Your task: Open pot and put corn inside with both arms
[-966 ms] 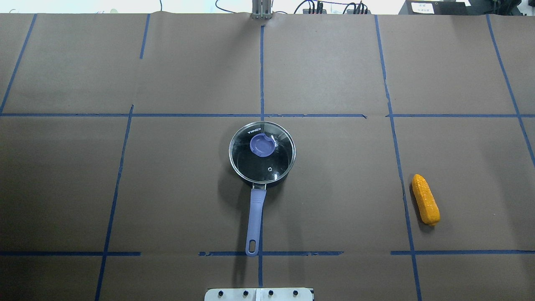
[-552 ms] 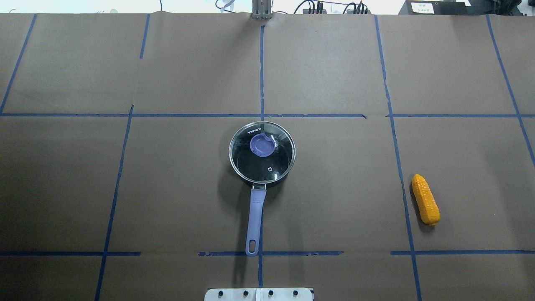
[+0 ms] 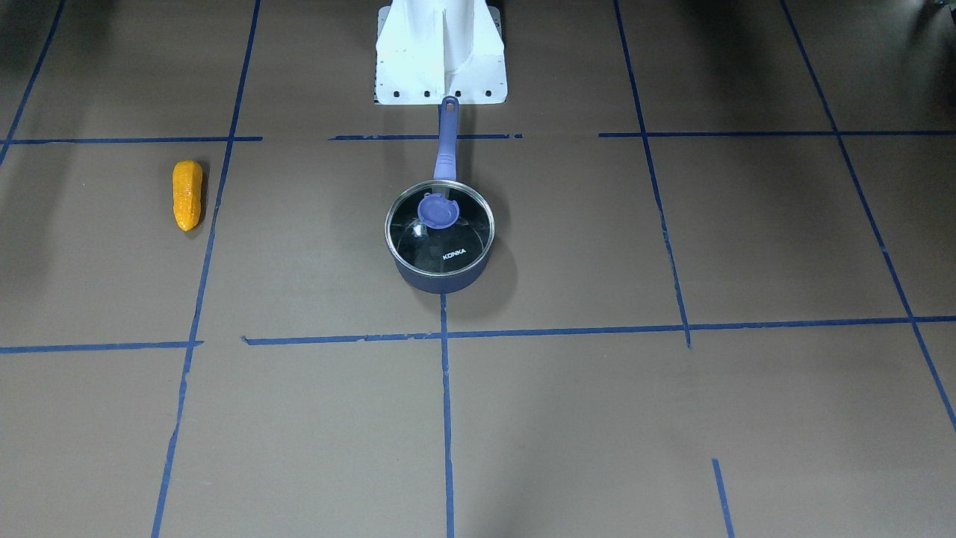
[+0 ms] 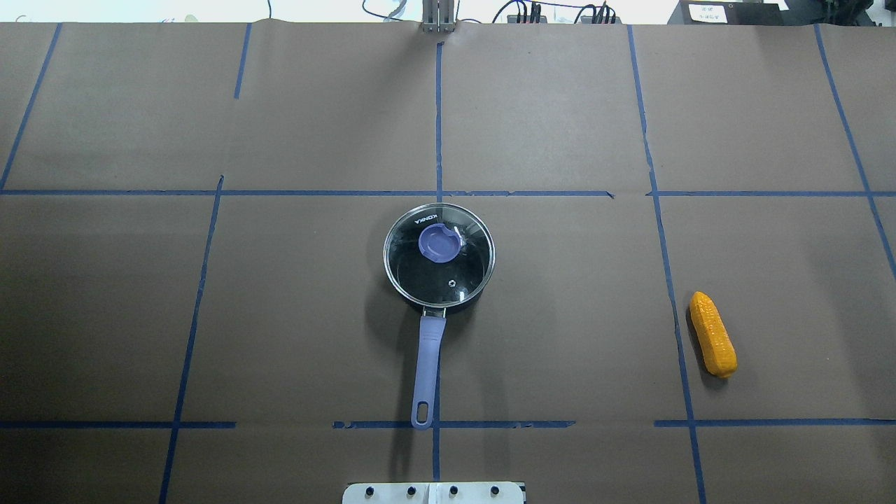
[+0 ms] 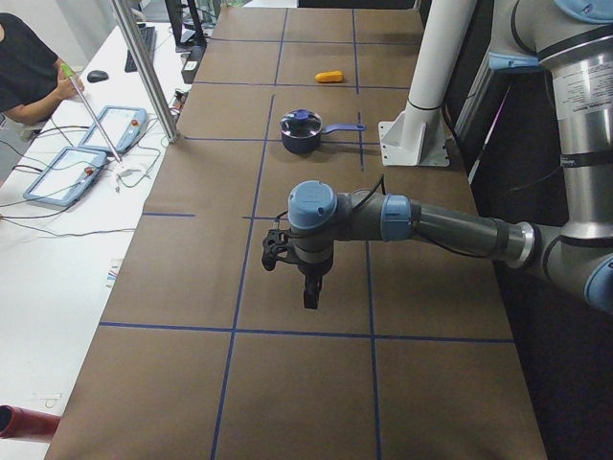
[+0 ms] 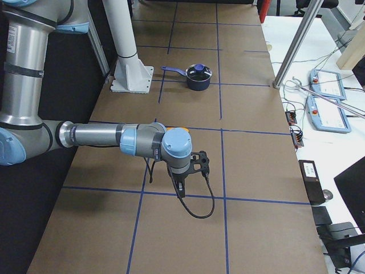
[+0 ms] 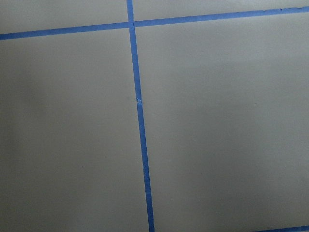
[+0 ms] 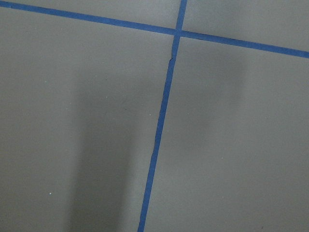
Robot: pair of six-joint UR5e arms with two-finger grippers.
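L gripper [image 5: 311, 299] & R gripper [image 6: 181, 191] hang fingers-down over table [image 4: 560, 105], one per end. Released or clenched: can't tell, side views only. Pot [image 3: 441, 282] sits mid-table, well apart from both, roughly betw. them. Lid [image 4: 455, 269] seated, so prob. lift comes first. Knob [image 4: 439, 243] free from above; handle [image 4: 428, 364] pts twd base stand [image 3: 441, 60]. Corn [image 4: 712, 334] lies flat betw. R gripper & pot, so likely R's job, lid L's. Corn: orange-yellow, bumpy, tapered. Pot: dk blue, glass lid.

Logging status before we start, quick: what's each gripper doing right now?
Left gripper: hanging over the table; open or closed cannot be told, seen only from the side.
Right gripper: hanging likewise; open or closed cannot be told, same reason.
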